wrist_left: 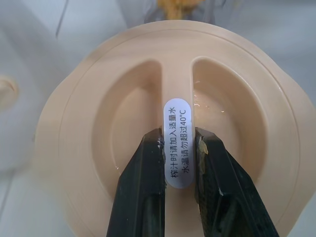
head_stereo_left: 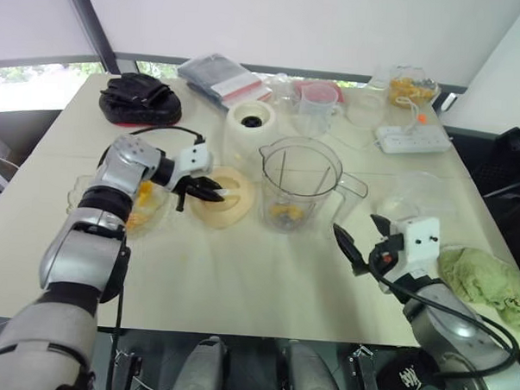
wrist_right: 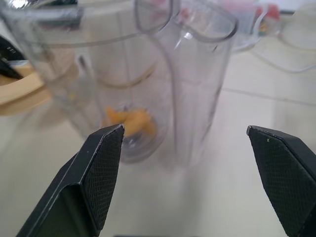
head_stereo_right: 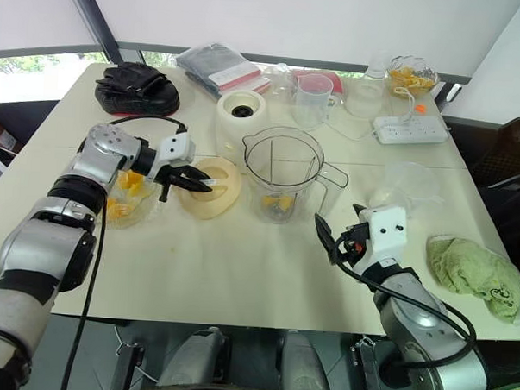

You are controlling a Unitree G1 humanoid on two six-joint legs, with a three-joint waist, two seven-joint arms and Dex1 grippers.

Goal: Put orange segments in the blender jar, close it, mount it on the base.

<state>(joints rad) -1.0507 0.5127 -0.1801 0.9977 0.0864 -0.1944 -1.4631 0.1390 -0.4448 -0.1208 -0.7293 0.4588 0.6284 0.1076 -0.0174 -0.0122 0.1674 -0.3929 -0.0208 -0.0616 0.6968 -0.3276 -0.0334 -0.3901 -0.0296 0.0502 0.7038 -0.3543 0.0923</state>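
Observation:
The clear blender jar (head_stereo_left: 297, 181) stands uncovered mid-table with orange segments (head_stereo_left: 285, 213) at its bottom. Its cream lid (head_stereo_left: 226, 199) is held above the table just left of the jar. My left gripper (head_stereo_left: 207, 189) is shut on the lid's central handle ridge (wrist_left: 177, 143), which carries a white label. A clear bowl (head_stereo_left: 143, 209) with more orange segments sits left of the lid, under my left forearm. The cream blender base (head_stereo_left: 251, 123) stands behind the lid. My right gripper (head_stereo_left: 359, 240) hovers open, right of the jar's handle (wrist_right: 200, 84), holding nothing.
A black pouch (head_stereo_left: 139, 101) lies at the back left and a plastic bag (head_stereo_left: 224, 78) behind the base. A measuring cup (head_stereo_left: 316, 107), a power strip (head_stereo_left: 413, 139) and a bowl of peels (head_stereo_left: 411, 86) are at the back right. A green cloth (head_stereo_left: 489, 284) lies at the right edge.

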